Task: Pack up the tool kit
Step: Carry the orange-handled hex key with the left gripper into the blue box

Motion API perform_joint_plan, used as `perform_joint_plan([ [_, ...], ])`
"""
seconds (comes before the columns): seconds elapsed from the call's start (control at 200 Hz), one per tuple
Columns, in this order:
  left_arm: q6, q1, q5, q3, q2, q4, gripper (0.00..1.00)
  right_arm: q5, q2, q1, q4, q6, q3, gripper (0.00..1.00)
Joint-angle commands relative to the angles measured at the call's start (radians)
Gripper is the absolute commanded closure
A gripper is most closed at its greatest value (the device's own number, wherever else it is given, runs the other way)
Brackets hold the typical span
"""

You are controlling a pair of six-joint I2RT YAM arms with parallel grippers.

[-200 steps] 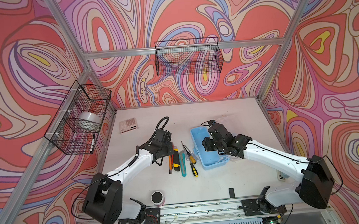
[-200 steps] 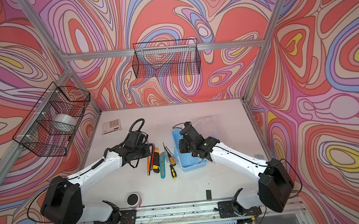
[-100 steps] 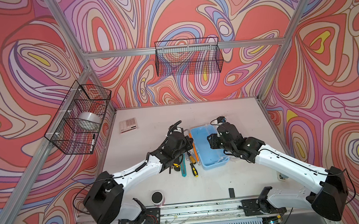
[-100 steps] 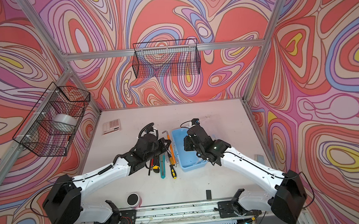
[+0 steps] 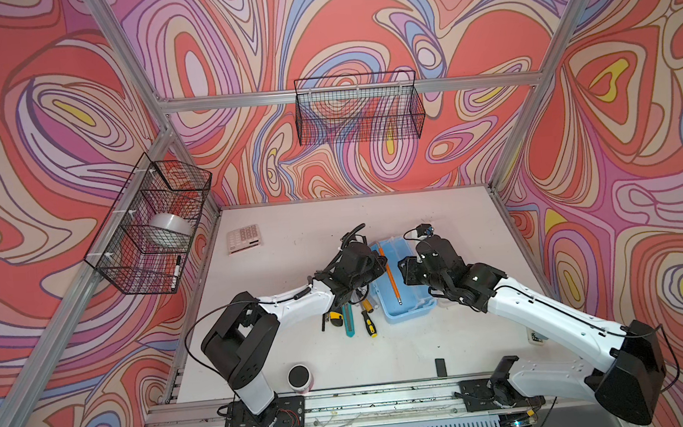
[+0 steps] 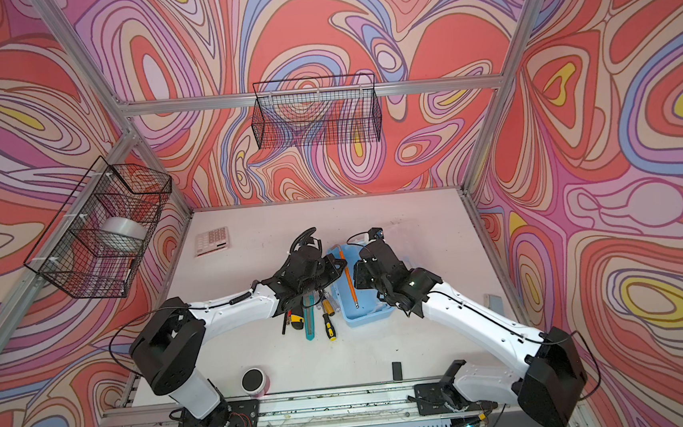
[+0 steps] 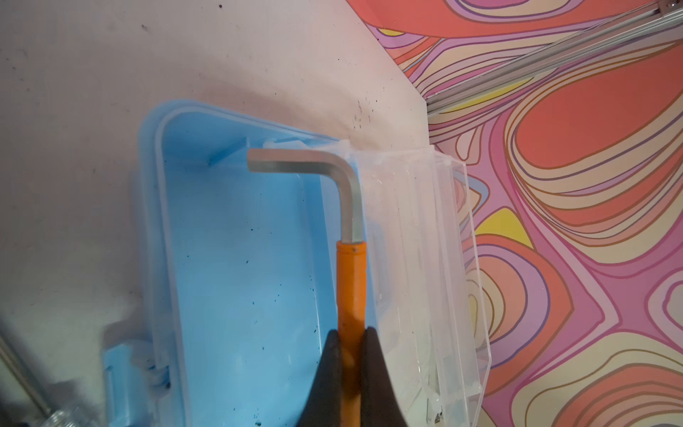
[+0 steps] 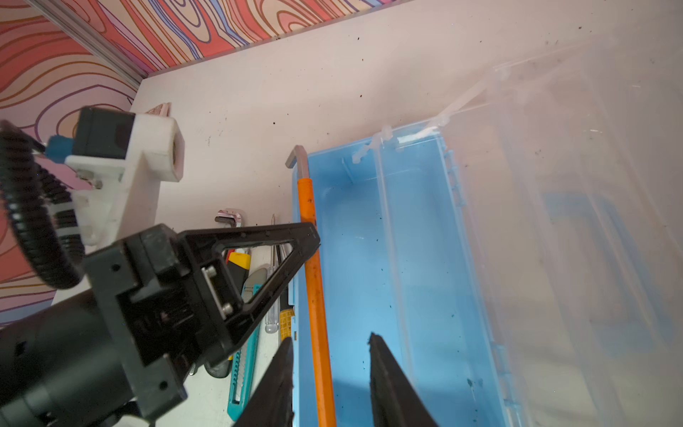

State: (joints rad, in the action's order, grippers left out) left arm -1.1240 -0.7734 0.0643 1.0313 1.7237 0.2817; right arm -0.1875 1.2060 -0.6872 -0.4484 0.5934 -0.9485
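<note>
The tool kit's light blue case lies open on the table, with its clear lid folded out to the side. My left gripper is shut on the orange sleeve of a hex key, which slants over the case's inside, its far tip low near the floor. My right gripper hangs open above the case, holding nothing. A yellow-black knife, a teal knife and a yellow-handled screwdriver lie left of the case.
A pink-white calculator lies at the back left of the table. A round dark-topped roll and a small black block sit near the front edge. Wire baskets hang on the left wall and on the back wall.
My left gripper has left the row of tools and carried the orange hex key rightward over the open case. My right gripper has shifted slightly rightward above the case.
</note>
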Motion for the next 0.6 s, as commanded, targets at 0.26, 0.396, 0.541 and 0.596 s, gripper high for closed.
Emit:
perform_joint_plan([
  [0.26,-0.028,-0.005,0.035,0.072,0.107,-0.029,1.00,0.018,-0.001,0.038,0.015,-0.005,0.036,0.66],
  [0.396,-0.025,-0.006,0.043,0.075,0.129,-0.027,0.90,0.026,0.000,0.048,0.020,-0.006,0.042,0.65],
  [0.541,-0.021,-0.006,0.055,0.088,0.148,-0.036,0.86,0.029,-0.002,0.056,0.017,-0.013,0.044,0.64],
  [0.596,-0.020,-0.006,0.054,0.094,0.152,-0.046,0.84,0.031,-0.003,0.060,0.015,-0.018,0.043,0.64],
])
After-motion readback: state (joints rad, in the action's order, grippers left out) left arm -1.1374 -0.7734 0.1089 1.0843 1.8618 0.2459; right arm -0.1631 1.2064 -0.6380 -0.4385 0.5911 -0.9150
